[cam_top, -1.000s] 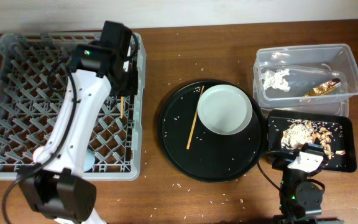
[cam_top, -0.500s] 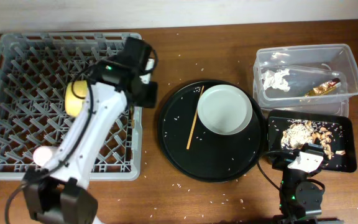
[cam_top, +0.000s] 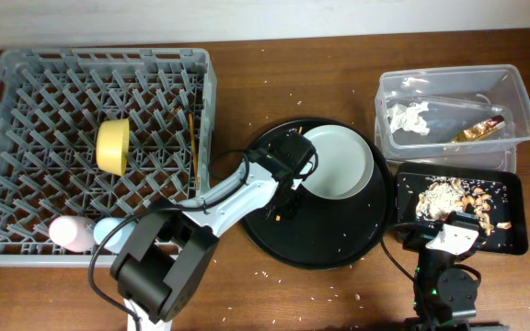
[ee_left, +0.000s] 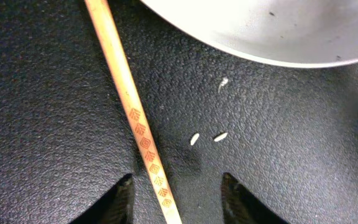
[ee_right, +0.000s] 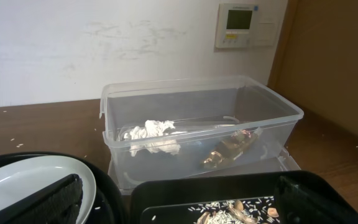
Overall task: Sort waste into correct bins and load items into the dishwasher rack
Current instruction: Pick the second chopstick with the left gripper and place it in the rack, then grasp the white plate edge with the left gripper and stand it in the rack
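Observation:
My left gripper (cam_top: pixel 284 200) is open low over the round black tray (cam_top: pixel 265 234). In the left wrist view a wooden chopstick (ee_left: pixel 132 115) lies on the tray between the open fingers (ee_left: pixel 179 202), nearer the left one. The pale grey dish (cam_top: pixel 339 161) sits beside it on the tray. The grey rack (cam_top: pixel 26 74) holds the yellow bowl (cam_top: pixel 113 145), pink cup (cam_top: pixel 70 233), blue cup (cam_top: pixel 109 230) and another chopstick (cam_top: pixel 194 138). My right gripper (cam_top: pixel 449 241) is open and empty at the front right.
The clear tub (cam_top: pixel 513 92) holds the white tissue (cam_top: pixel 410 118) and foil wrapper (cam_top: pixel 477 131). The shallow black tray (cam_top: pixel 513 188) holds food scraps (cam_top: pixel 458 198). Rice grains are scattered on the round tray and the table.
My left arm has swung from the rack's right side over to the round black tray and come down over the chopstick. A chopstick now rests in the rack. The right arm has not moved.

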